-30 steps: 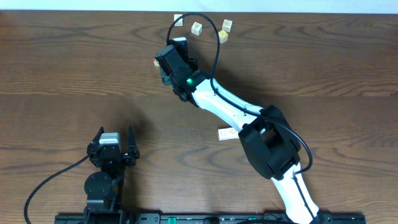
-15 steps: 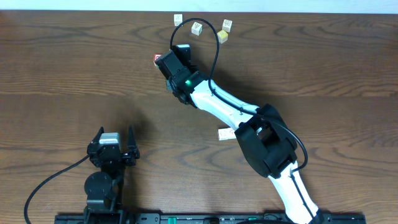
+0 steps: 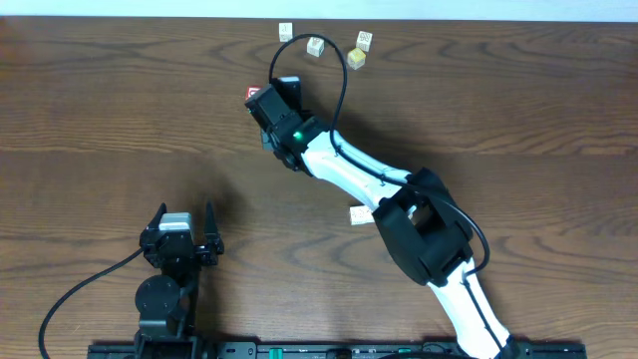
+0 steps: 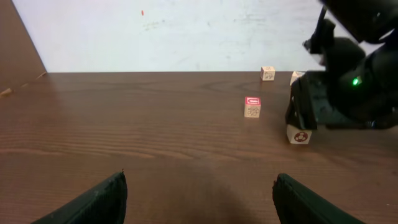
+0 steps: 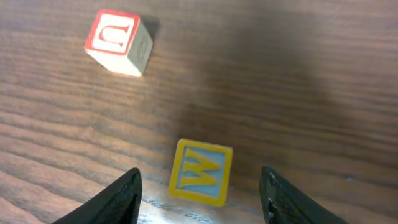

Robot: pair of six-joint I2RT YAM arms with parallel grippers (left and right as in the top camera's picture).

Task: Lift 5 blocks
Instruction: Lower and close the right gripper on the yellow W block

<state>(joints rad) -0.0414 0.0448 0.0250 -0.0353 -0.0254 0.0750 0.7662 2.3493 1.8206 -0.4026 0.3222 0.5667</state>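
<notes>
Now the right tool (image 5: 200,190) hung open over a yellow block (image 5: 200,179) on the worktop (image 5: 311,74), one finger on each side, not touching it. A red block (image 5: 118,42) sat near, and other blocks (image 3: 316,45) sat by the far edge. The left tool (image 4: 199,186) was wide open, holding nothing.

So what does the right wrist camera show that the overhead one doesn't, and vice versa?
Only the right wrist view shows the yellow W block, lying on the wooden table between the open right jaws, touching neither; from overhead the right arm hides it. Only the overhead view shows four blocks near the far edge, another block beside that arm, and the open left jaws. Both show the red-faced cube and that table.
</notes>
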